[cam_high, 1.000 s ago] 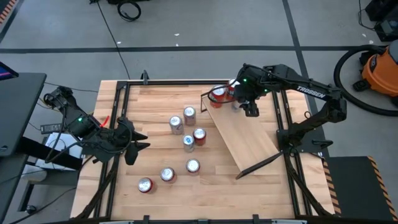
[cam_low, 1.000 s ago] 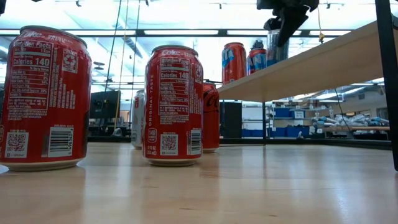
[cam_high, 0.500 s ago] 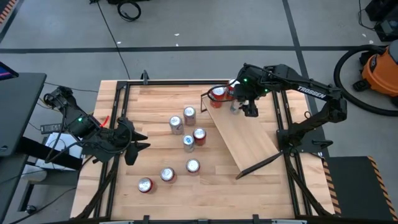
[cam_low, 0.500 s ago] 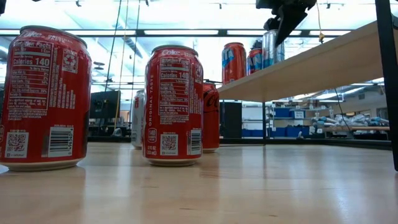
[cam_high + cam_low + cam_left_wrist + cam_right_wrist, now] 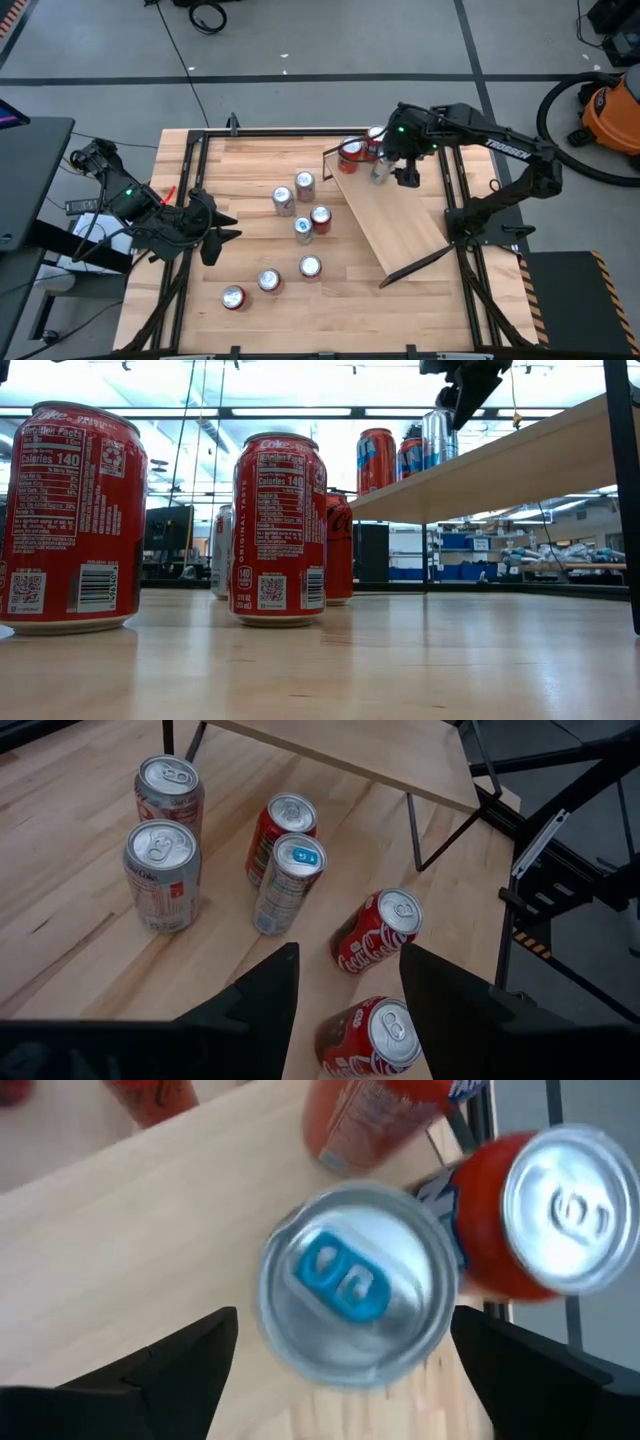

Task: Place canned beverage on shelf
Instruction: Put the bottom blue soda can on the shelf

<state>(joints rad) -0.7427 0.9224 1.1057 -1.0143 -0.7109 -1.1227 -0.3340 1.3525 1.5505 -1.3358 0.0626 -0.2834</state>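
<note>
A silver can with a blue tab (image 5: pixel 350 1290) stands upright on its base on the light wood shelf (image 5: pixel 400 220), at the board's far end beside two red cans (image 5: pixel 350 150). My right gripper (image 5: pixel 345 1320) hangs just above it, open. Its fingers (image 5: pixel 180 1370) stand on either side of the can's top without touching it. In the low view the silver can (image 5: pixel 438 438) stands free under the gripper (image 5: pixel 465 395). My left gripper (image 5: pixel 215 235) waits open near the table's left edge, with nothing between its fingers (image 5: pixel 270 990).
Several red and silver cans (image 5: pixel 303 228) stand in the middle of the table, and three stand nearer the front (image 5: pixel 375 930). The shelf's near half (image 5: pixel 415 245) is bare. Black frame rails (image 5: pixel 185 200) run along the table's sides. An orange vacuum (image 5: pixel 610 110) sits on the floor.
My right gripper has opened and let go of the silver can, drawing up off it a little. The can stays upright on the shelf beside the red cans.
</note>
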